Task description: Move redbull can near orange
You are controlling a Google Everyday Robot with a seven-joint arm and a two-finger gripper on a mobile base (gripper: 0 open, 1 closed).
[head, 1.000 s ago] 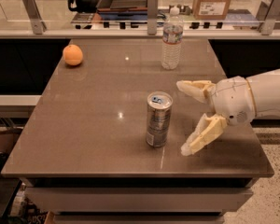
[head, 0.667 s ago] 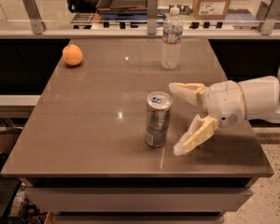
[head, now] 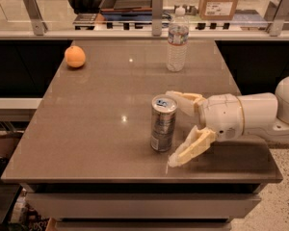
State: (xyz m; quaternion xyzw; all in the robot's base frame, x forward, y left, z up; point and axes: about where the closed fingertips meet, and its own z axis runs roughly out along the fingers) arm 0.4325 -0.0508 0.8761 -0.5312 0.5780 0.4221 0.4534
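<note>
A: Where's the can from the claw?
B: Just left, upright on the surface, at the mouth of its open, empty fingers. The orange sits well apart, far back-left.

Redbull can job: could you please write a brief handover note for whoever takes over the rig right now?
The gripper is open at the right side of the redbull can, fingers not closed on it.
The redbull can stands upright, front-centre on the table.
The orange sits at the far-left corner, well apart from the can.
Done: approach only.
Left: grasp the can, carry it to the orange, set it down beside it.
</note>
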